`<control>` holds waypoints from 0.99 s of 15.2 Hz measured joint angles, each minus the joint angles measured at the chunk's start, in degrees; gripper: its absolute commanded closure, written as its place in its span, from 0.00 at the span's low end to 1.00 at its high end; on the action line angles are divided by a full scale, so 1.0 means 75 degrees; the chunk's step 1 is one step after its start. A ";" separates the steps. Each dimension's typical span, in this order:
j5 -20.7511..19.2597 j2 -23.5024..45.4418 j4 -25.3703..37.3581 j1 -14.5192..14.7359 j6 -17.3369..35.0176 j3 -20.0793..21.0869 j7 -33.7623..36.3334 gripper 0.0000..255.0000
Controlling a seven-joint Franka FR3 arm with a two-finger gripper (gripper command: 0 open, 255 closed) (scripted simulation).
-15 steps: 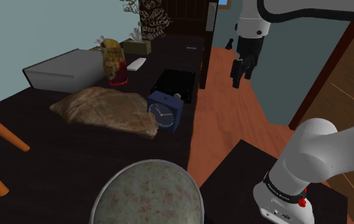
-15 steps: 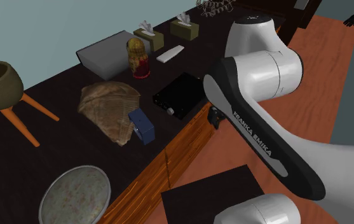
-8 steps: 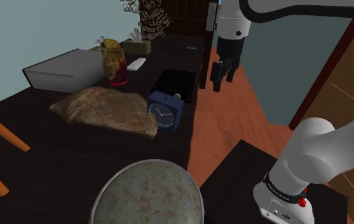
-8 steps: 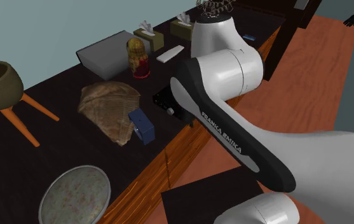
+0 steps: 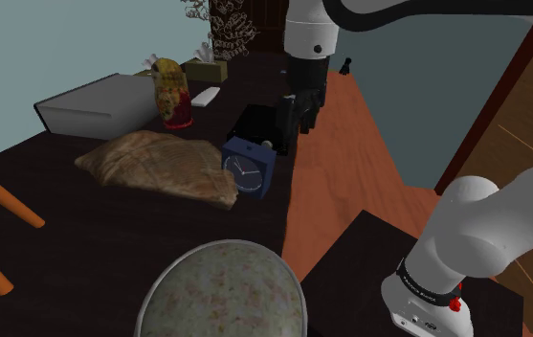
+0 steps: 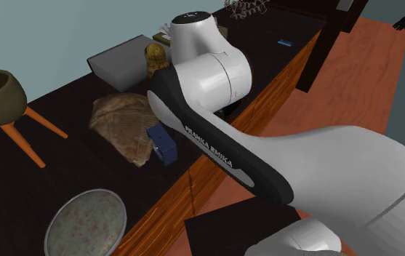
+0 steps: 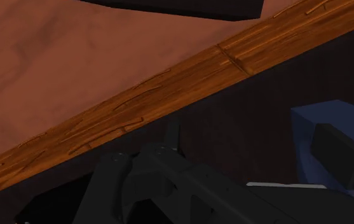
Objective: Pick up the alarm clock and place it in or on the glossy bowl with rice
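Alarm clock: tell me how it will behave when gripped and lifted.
The alarm clock looks boxy and rigid, so its flat blue sides should clamp firmly without rolling. It stands upright on a narrow base, so a high push would probably tip it.

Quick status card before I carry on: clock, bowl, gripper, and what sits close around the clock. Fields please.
target: blue alarm clock, upright on the dark table, face toward the shoulder camera
clock neighbours: crumpled tan cloth right beside it on the shoulder view's left; black box just behind it
destination: speckled bowl, at the shoulder view's bottom edge, nearer the camera than the clock
gripper: gripper above the black box's end by the table's edge, apart from the clock
clock held: no
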 measured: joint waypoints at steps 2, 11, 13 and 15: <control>0.0107 0.0297 0.0229 0.0100 0.0156 0.0274 0.0229 0.00; 0.0204 0.1425 0.1123 0.0337 0.0668 0.1113 0.0931 0.00; 0.0219 0.1420 0.0917 0.0350 0.0874 0.1139 0.0940 0.00; 0.0234 0.1397 0.0700 0.0359 0.1069 0.1149 0.0930 0.00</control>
